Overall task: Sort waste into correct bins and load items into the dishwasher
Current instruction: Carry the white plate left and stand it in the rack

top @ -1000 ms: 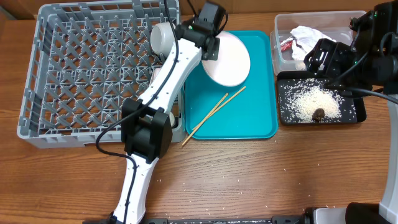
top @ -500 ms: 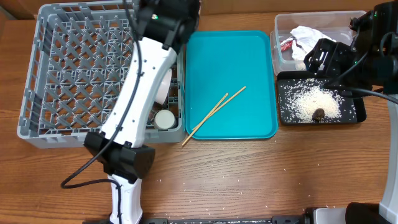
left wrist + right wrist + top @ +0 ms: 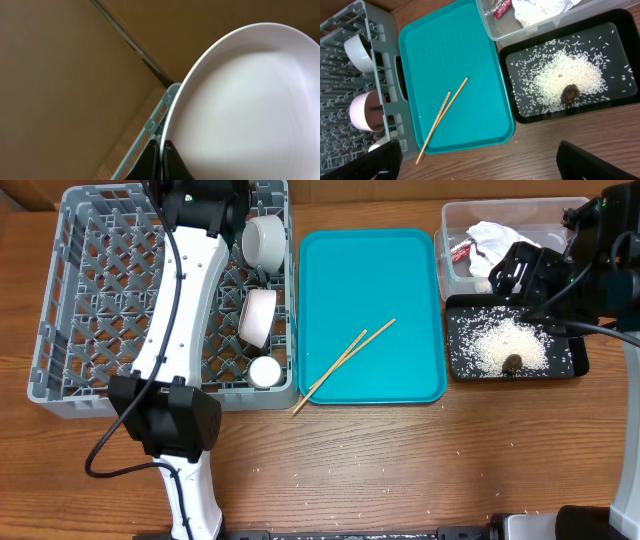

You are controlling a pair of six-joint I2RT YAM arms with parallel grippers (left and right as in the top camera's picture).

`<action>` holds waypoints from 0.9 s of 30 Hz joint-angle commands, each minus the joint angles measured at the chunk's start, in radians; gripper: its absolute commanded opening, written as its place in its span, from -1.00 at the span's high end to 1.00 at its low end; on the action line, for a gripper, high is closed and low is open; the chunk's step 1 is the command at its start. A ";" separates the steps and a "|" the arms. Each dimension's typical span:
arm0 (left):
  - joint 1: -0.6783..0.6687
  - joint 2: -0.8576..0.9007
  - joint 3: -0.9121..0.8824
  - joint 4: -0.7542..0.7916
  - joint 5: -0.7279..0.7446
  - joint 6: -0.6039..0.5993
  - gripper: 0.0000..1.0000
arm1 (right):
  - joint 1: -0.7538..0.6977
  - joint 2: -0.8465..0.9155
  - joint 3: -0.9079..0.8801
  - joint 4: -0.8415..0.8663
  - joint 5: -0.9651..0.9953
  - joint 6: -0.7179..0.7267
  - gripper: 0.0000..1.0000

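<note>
Overhead: left arm [image 3: 185, 300] reaches across the dish rack [image 3: 48, 370] with the plate out of view past the top edge; chopsticks [image 3: 345, 365] lie on the teal tray [image 3: 420, 300]. Left wrist: left gripper [image 3: 161, 157] is pinched narrow on the white plate [image 3: 240, 110] rim above the rack wall. The plate is probably stiff, slick and breakable, so the rim grip suits it. Right wrist: right gripper [image 3: 480, 162] is spread wide and holds nothing.
</note>
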 commanded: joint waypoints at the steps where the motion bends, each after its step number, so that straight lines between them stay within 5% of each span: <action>1: 0.021 0.047 -0.061 0.077 -0.020 0.047 0.92 | -0.003 -0.005 0.006 0.005 0.011 0.000 -1.00; 15: 0.031 0.222 -0.078 0.154 -0.007 0.087 0.89 | -0.003 -0.005 0.006 0.005 0.011 0.000 -1.00; 16: 0.030 0.223 -0.078 0.154 0.006 0.087 0.76 | -0.003 -0.005 0.006 0.005 0.011 0.000 -1.00; 19: 0.030 0.223 -0.078 0.144 0.086 0.087 -0.04 | -0.003 -0.005 0.006 0.005 0.011 0.000 -1.00; 23: 0.028 0.222 -0.076 0.135 0.188 0.082 -0.45 | -0.003 -0.005 0.006 0.005 0.011 0.000 -1.00; 27: 0.014 0.215 -0.004 0.021 0.253 0.031 -0.53 | -0.003 -0.005 0.006 0.005 0.011 0.000 -1.00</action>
